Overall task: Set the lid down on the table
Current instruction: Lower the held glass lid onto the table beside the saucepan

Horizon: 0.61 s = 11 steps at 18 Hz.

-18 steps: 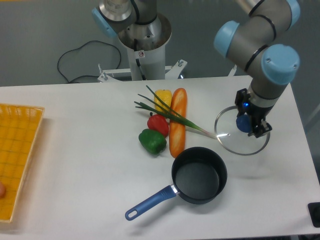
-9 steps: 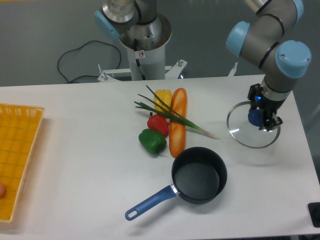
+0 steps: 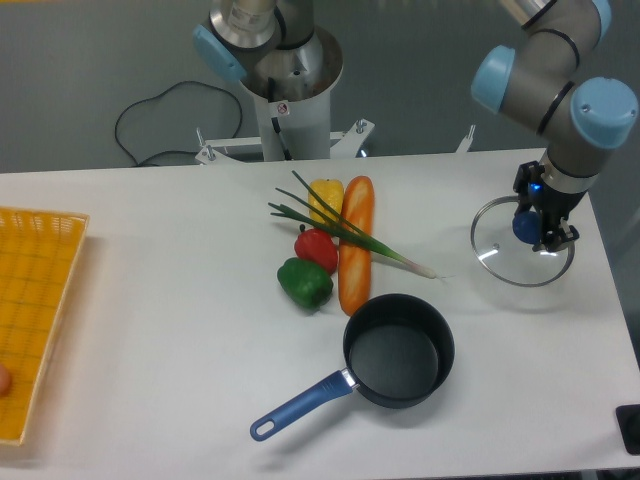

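Observation:
The round glass lid (image 3: 500, 248) with a thin metal rim hangs over the right side of the white table (image 3: 180, 330), a little tilted. Whether its rim touches the tabletop I cannot tell. Its blue knob (image 3: 526, 226) sits between the fingers of my gripper (image 3: 538, 226), which is shut on it from above. The dark saucepan (image 3: 398, 350) with a blue handle stands open in front of the lid, to its left.
A baguette (image 3: 355, 243), a spring onion (image 3: 350, 235), and yellow (image 3: 322, 198), red (image 3: 315, 247) and green (image 3: 304, 282) peppers lie at the table's middle. A yellow woven tray (image 3: 35, 310) is at the left edge. The table's right edge is close to the lid.
My gripper has carried the lid to the right and slightly toward the back, away from the saucepan. Nothing else has moved, except the other arm at the back, slightly.

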Motion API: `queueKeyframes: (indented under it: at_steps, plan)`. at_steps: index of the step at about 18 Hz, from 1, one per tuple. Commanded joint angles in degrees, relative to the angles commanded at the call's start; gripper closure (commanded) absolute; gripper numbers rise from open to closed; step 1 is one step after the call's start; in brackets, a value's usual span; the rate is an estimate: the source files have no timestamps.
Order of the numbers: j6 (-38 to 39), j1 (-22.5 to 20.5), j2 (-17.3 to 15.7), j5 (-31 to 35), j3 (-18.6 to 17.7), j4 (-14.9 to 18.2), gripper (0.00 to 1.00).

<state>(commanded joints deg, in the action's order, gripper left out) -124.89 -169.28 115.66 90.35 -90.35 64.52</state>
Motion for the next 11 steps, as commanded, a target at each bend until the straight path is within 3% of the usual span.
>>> queueKeyframes:
  at_steps: [4, 11]
  plan:
    - [-0.1, 0.0, 0.9, 0.0, -1.8, -3.6, 0.58]
    - [0.0, -0.4, 1.8, 0.0, -1.9, -4.0, 0.58]
